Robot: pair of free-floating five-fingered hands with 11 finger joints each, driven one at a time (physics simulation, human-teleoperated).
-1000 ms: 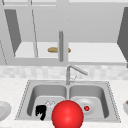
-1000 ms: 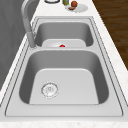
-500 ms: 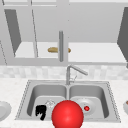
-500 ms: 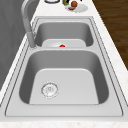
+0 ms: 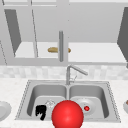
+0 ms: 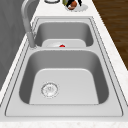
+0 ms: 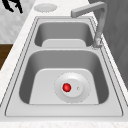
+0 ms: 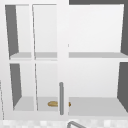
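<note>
— What's in shot at the sink?

— A black hand (image 5: 41,111) hangs at the front edge of the left basin (image 5: 45,97), seen from the front. Its fingers point downward, loosely curled, and appear to hold nothing, though I cannot tell for certain.

— And that big red shape?

— A large red ball (image 5: 67,114) sits low in the front view, just beside the hand on its right, covering the front of the divider between the two basins. Whether the two touch I cannot tell.

— Anything in the basins?

— The right basin (image 5: 97,96) holds a round grey plate (image 7: 72,87) with a small red piece (image 7: 66,87) on it, left of the plate's centre in the right side view. The left basin shows its drain (image 6: 50,89). The red ball stands between the hand and that plate.

— What else is around?

— The faucet (image 5: 72,72) rises behind the divider, spout swung over the right basin. A pale dish (image 7: 45,7) rests on the counter at the sink's left end, and a bowl of food (image 6: 74,4) at its right end. Above, an open wall cabinet (image 8: 95,57) has a flat brown item (image 8: 53,103) on its lower shelf, partly behind the door handle (image 8: 61,98).
</note>
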